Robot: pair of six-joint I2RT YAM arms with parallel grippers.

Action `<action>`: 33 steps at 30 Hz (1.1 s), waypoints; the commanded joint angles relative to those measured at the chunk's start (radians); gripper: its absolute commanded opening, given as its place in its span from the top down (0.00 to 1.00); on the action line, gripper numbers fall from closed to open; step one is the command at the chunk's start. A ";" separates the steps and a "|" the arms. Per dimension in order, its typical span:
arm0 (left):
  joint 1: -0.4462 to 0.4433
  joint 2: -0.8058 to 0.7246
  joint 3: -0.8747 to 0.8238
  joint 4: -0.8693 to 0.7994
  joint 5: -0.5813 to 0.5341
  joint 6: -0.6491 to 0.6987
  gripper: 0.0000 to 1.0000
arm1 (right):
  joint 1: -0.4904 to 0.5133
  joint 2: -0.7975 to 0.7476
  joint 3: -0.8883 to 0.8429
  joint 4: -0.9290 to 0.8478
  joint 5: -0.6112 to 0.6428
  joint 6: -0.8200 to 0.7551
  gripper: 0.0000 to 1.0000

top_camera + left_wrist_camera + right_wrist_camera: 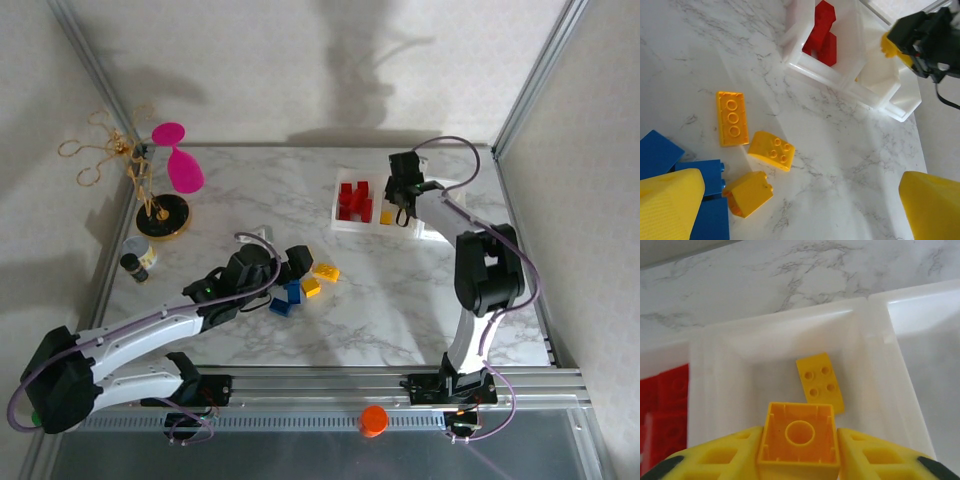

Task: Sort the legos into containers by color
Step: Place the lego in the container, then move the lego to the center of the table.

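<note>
The right jaws are pinching a yellow brick (800, 437) straight above the middle bin (790, 322), where a second yellow brick (820, 381) is lying; the left jaws are gaping empty over loose bricks (732, 118) on the worktop (840, 165).

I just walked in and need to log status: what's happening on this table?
The right pincer grips a yellow brick over the tray's middle bin, where a second yellow brick already lies; red bricks sit in the neighbouring bin. The left pincer hovers open above loose yellow bricks and blue bricks on the table.
</note>
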 commanded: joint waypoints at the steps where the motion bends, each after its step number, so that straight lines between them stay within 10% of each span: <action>1: -0.007 0.016 0.037 0.032 -0.008 0.026 0.00 | -0.006 0.024 0.066 0.002 -0.033 -0.051 0.51; 13: -0.007 -0.053 0.013 0.006 -0.018 0.018 0.00 | 0.069 -0.200 -0.141 0.012 -0.087 0.012 0.39; 33: -0.007 -0.344 -0.129 -0.196 -0.119 -0.022 0.00 | 0.505 -0.325 -0.390 -0.019 -0.095 0.182 0.21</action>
